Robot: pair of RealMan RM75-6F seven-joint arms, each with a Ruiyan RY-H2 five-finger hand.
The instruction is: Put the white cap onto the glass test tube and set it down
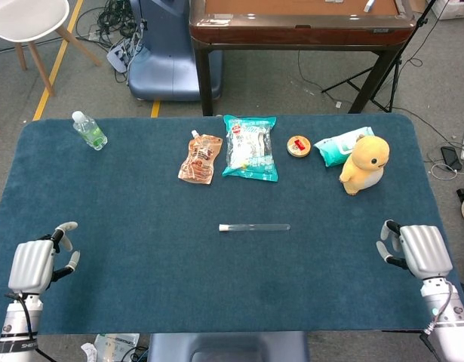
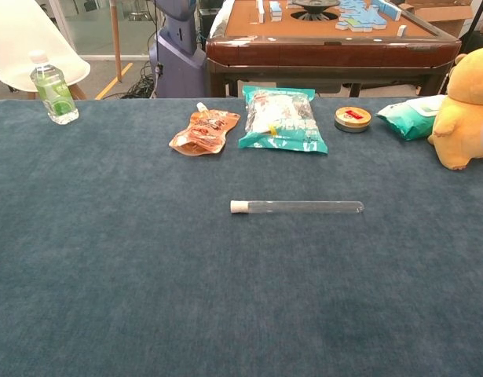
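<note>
resting tube: glass test tube (image 1: 256, 227), white cap (image 1: 224, 227) on, flat on tabletop (image 1: 141, 264)
left hand (image 1: 32, 264): fingers apart, empty
right hand (image 1: 422, 250): fingers apart, empty

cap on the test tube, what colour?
White. The cap sits on the left end of the clear glass test tube; clearest in the chest view.

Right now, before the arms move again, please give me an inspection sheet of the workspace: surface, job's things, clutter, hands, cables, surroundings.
Surface: blue cloth table, flat.
Job's things: glass test tube lies on its side mid-table, white cap on its left end, nothing touching it.
Clutter: water bottle, orange pouch, teal snack bag, round tin, wet wipes pack, yellow plush duck, all at the far side.
Hands: left hand and right hand at the near corners, holding nothing, fingers partly curled.
Cables: bundle on the floor beyond.
Surroundings: wooden table, white chair.
</note>
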